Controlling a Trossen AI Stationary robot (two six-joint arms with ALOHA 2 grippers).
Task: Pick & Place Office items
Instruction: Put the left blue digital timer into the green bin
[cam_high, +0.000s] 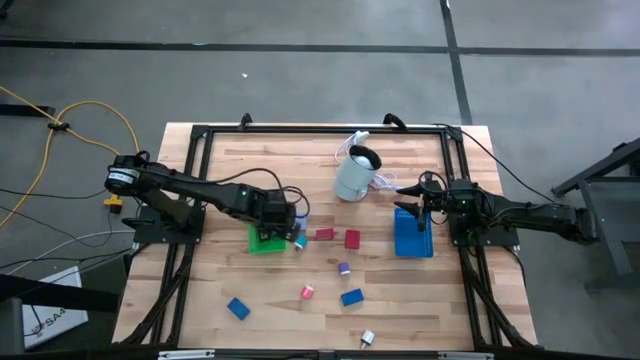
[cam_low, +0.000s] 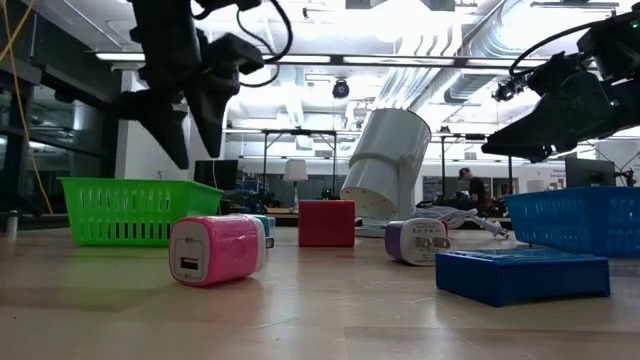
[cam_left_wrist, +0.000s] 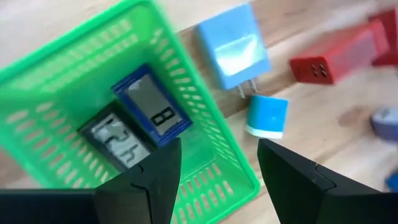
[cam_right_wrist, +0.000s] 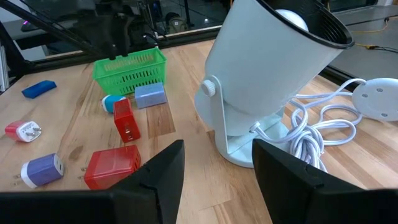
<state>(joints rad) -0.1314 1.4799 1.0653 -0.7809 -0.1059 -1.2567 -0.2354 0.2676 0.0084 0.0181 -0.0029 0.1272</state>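
Office items (cam_high: 351, 239) strewn on bench (cam_high: 220, 180); both end effectors, left (cam_left_wrist: 217, 177) and right (cam_right_wrist: 217, 168), parted, holding nothing.

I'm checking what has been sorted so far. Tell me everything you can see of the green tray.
The green plastic mesh tray is a rectangular, lattice-walled basket, standing upright on the wooden table on its left half. Two small display devices lie side by side inside, one blue-framed, one black-framed. The left gripper hovers above its edge, fingers apart and empty. A light blue plug adapter lies just outside.
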